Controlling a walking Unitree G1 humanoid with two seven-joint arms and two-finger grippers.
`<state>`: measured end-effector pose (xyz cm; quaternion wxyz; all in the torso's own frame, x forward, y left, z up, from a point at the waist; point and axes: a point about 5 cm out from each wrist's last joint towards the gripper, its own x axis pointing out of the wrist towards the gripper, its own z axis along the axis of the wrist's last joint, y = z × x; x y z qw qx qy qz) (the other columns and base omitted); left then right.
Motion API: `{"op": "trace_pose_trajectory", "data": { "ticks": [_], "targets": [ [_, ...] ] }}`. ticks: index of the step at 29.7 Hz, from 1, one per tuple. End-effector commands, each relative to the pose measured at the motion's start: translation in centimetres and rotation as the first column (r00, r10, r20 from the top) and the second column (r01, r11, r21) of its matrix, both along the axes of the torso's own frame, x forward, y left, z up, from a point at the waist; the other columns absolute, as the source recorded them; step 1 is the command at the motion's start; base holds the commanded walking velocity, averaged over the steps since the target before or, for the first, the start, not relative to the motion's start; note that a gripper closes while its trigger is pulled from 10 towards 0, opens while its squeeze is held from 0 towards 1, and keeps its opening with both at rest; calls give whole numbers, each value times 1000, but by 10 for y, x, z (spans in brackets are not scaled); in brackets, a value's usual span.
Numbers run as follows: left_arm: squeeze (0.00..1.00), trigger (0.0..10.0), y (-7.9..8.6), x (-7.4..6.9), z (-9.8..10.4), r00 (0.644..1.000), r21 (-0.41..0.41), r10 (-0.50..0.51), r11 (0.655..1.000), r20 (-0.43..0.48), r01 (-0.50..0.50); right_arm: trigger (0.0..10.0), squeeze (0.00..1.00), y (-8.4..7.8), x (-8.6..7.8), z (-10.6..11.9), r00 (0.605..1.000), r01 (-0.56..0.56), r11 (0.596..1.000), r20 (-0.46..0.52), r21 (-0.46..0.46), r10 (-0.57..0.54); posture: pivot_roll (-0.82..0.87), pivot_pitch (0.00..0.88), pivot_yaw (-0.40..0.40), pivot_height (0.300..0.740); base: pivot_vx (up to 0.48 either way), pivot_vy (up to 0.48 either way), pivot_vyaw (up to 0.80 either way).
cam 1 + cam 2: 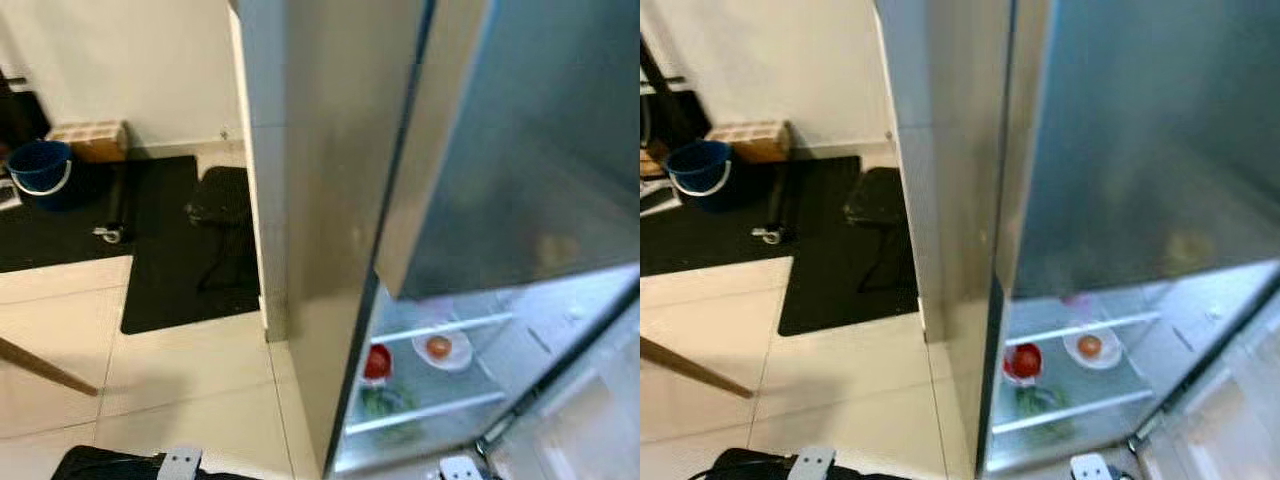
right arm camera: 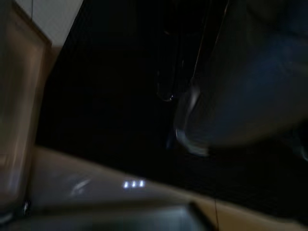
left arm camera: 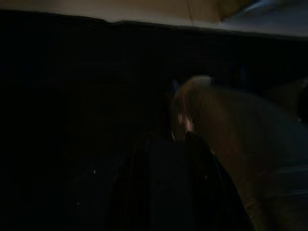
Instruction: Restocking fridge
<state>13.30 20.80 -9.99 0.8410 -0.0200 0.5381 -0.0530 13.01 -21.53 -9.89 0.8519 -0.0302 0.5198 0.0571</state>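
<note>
Fridge [image 1: 330,200] ahead, door [image 1: 1140,140] ajar; lit shelf [image 1: 1080,375] carries red tomato [image 1: 1026,360], white plate [image 1: 1092,348], greens [image 1: 1040,400]. Blue bucket [image 1: 42,170] far left on floor. Pincers dark, blurred: spacing of fingers unreadable.

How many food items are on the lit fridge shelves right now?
3: a red one at the left of the upper shelf, an orange one on a white plate beside it, and green leaves on the shelf below. The door may hide more.

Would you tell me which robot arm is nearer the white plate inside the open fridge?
Right. The right arm sits just below the fridge shelves holding the plate; the left arm is off over the floor tiles.
</note>
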Motion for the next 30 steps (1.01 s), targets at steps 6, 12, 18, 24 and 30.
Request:
{"op": "trace_pose_trajectory", "data": {
  "ticks": [6,12,18,24,30],
  "targets": [
    [0,10000,-2,-5,-2,1000,4,-7,1000,-19,7,10000,0,-2,-11,-4,998,50,999,-43,-1,-50,42,0,-7,740,0,0,-800],
    [0,10000,-2,-6,-2,1000,4,-8,1000,-21,8,10000,0,-3,-10,-3,997,66,998,-41,-3,-66,41,0,-5,740,0,0,-800],
    [0,10000,-3,-5,-2,1000,0,-14,1000,-21,14,10000,0,-7,-7,-2,996,84,996,-28,-12,-85,41,0,-6,740,0,0,-800],
    [0,10000,-4,-5,-2,1000,0,-21,1000,-20,21,10000,0,-12,0,2,996,94,995,5,-25,-94,37,0,-6,740,0,0,-800],
    [0,10000,-4,-6,-3,1000,2,-22,1000,-22,22,10000,0,-14,10,6,995,95,995,35,-29,-94,37,0,-6,740,0,0,-800]
  ]
}}
